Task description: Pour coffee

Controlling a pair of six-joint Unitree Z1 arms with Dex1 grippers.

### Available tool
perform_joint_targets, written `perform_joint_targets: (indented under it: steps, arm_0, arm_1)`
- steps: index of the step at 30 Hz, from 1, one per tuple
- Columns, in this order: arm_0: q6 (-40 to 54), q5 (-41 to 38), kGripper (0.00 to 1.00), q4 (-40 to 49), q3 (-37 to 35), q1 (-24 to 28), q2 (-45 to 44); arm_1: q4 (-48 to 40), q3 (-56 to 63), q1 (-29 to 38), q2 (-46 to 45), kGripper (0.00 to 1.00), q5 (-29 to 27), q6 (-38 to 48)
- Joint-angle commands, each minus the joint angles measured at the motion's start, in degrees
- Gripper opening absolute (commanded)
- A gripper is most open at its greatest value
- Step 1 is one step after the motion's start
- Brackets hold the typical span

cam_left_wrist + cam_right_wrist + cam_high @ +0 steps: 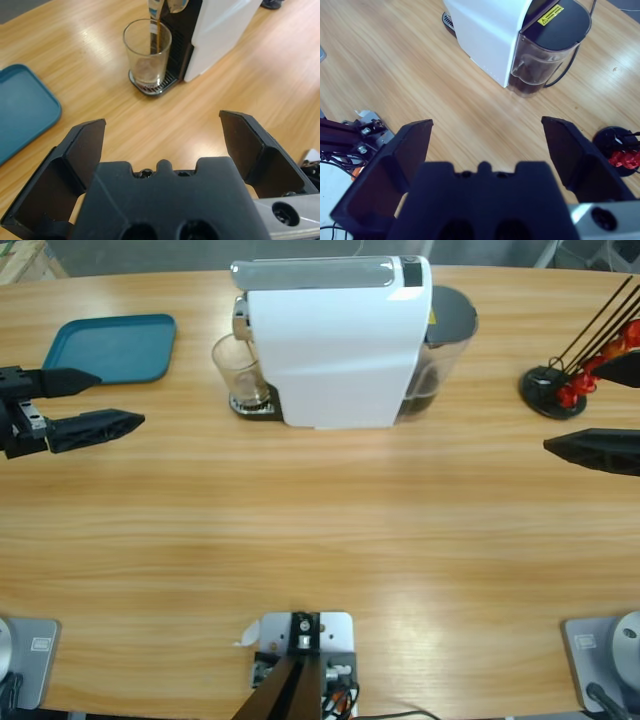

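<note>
Coffee (154, 37) streaming into glass (147, 55) under machine spout (340, 340), upper centre | left tool (162, 137) wide, empty | right tool (487, 140) wide, empty | we judge: wait until stream stops.

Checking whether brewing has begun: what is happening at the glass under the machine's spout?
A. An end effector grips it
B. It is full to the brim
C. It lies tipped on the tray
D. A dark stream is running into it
D: in the left wrist view a thin dark stream of coffee falls from the spout into the upright glass, which is nearly empty and ungripped.
</note>
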Motion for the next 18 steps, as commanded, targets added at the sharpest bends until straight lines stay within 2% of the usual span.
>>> perform_joint_targets:
  steps: [1,18]
  arm_0:
    - [1.49,-0.18,0.999,-2.69,3.30,0.48,0.26]
    - [1.43,2.99,1.000,-3.08,4.89,0.48,-3.76]
  arm_1:
    - [-0.87,1.18,0.53,2.52,1.000,-1.02,0.20]
    - [-3.89,4.13,0.53,2.13,1.000,-0.58,0.45]
